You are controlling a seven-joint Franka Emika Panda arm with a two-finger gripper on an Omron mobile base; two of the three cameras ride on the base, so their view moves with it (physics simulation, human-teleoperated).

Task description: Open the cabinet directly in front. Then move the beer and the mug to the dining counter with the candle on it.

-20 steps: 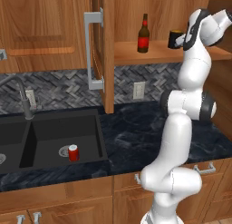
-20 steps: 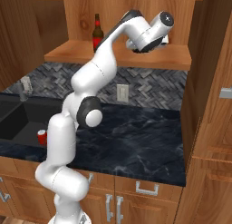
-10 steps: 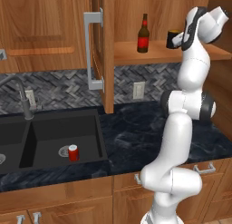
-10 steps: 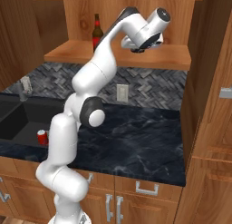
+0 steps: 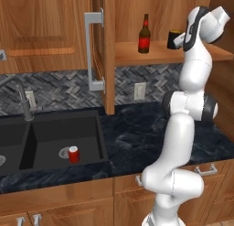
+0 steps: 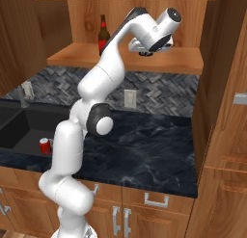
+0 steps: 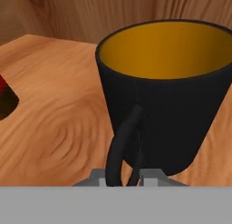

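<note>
Gripper [image 7: 123,178] is up on the open cabinet [image 5: 103,51] shelf, fingers pinched in around the mug [image 7: 165,94] handle, which runs down right between the tips. Mug sits upright on the shelf with the beer [image 5: 144,35] standing well to its left, and a red can [image 5: 73,154] is down in the sink [image 5: 55,133].

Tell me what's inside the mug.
The mug stands upright on the cabinet shelf. In the hand view only its yellow-orange inner wall shows, with nothing on it; the near rim hides the bottom, so contents there can't be ruled out.
</note>
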